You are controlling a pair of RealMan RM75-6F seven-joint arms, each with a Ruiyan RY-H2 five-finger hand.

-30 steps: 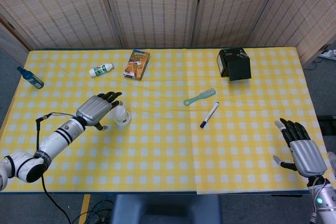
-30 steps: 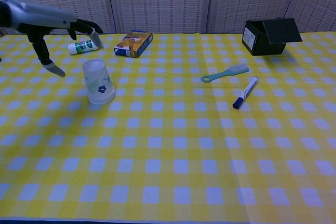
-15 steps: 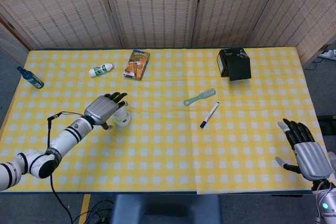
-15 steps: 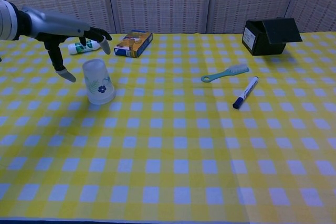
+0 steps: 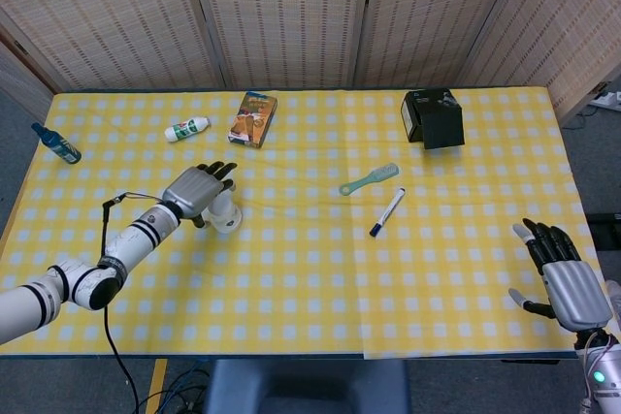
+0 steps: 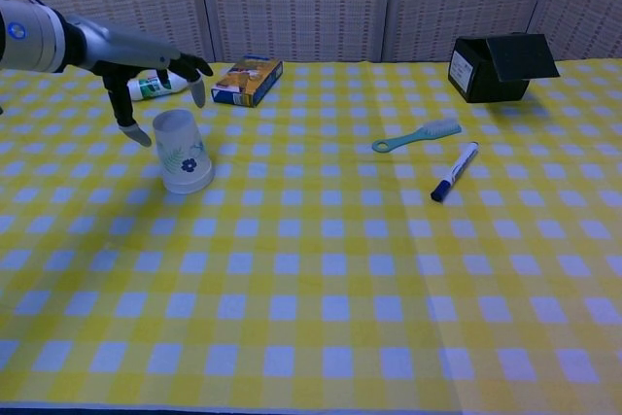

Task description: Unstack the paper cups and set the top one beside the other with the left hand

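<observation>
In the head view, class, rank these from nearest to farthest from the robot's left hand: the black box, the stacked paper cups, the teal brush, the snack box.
1. Stacked paper cups, right under the left hand.
2. Snack box, toward the table's far edge.
3. Teal brush, mid-table, to the right.
4. Black box, at the far right.

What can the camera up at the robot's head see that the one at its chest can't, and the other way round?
Only the head view shows the right hand, open at the table's near right corner, and a small blue bottle at the far left edge. Only the chest view shows the flower print on the upside-down paper cups from the side. Both show the left hand spread above the cups, the white tube, snack box, black box, teal brush and marker.
</observation>
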